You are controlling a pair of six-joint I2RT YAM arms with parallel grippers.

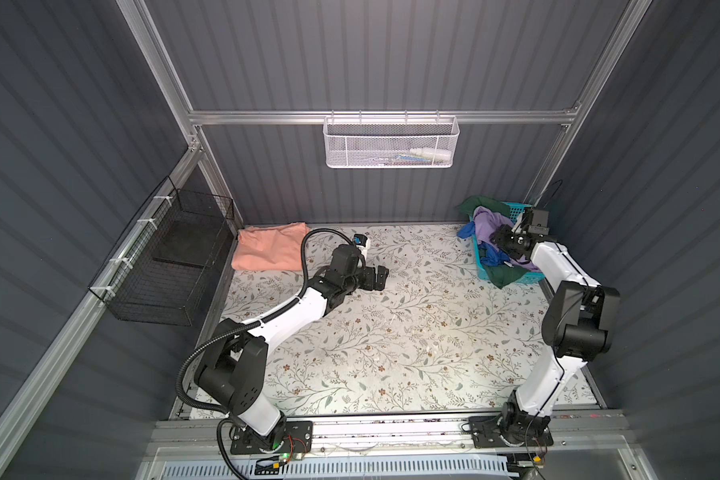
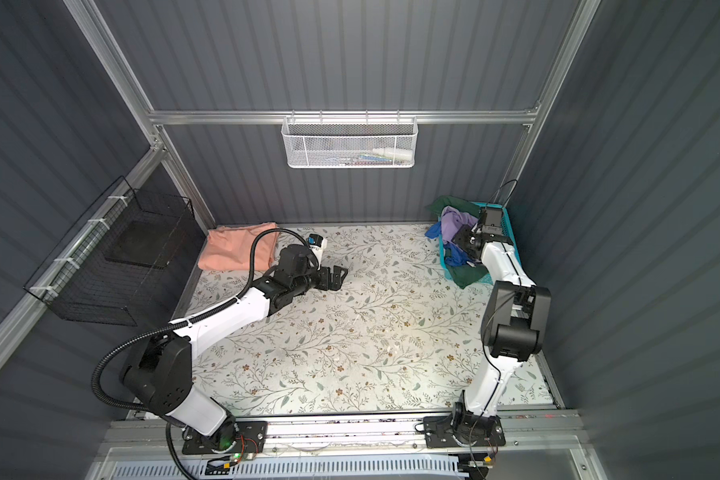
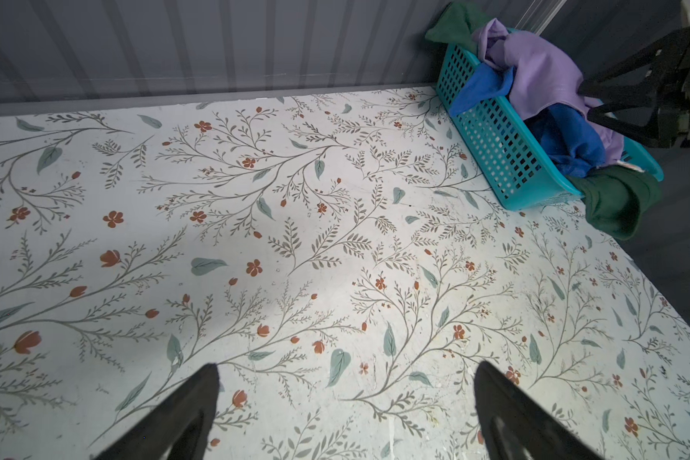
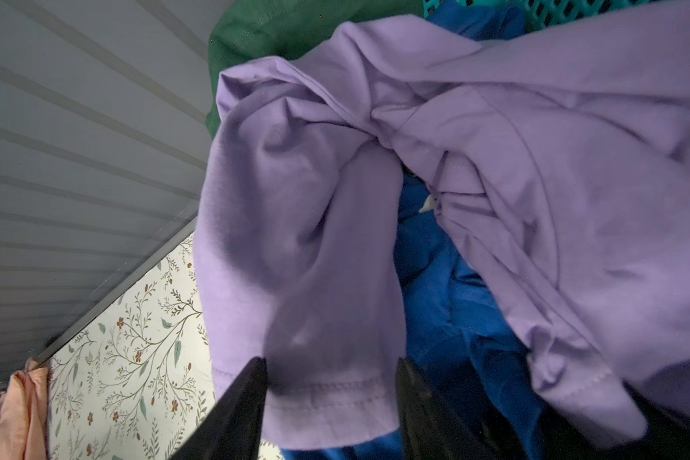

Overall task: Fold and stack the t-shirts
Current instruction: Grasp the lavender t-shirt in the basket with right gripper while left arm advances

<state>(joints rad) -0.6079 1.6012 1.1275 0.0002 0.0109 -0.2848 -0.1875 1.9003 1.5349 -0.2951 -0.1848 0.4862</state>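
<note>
Left black-and-white arm (image 1: 292, 309): shoulder link raised, forearm stretched low and forward toward centre, wrist near level. Left gripper (image 3: 345, 370): black jaws spread wide. Right black-and-white arm (image 1: 553, 262): lower link upright, elbow high, forearm angled to far right corner. Right gripper (image 4: 331, 364): jaws partway apart, tilted downward; grip unclear.

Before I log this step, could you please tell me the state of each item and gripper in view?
turquoise basket: upright, full.
salmon t-shirt: folded, flat on the table.
lavender t-shirt: crumpled, atop the basket's pile.
blue garment: crumpled, in the basket.
green garment: crumpled, hanging over the basket's rim.
left gripper: open, empty.
right gripper: jaws either side of the lavender hem; grip unclear.
</note>
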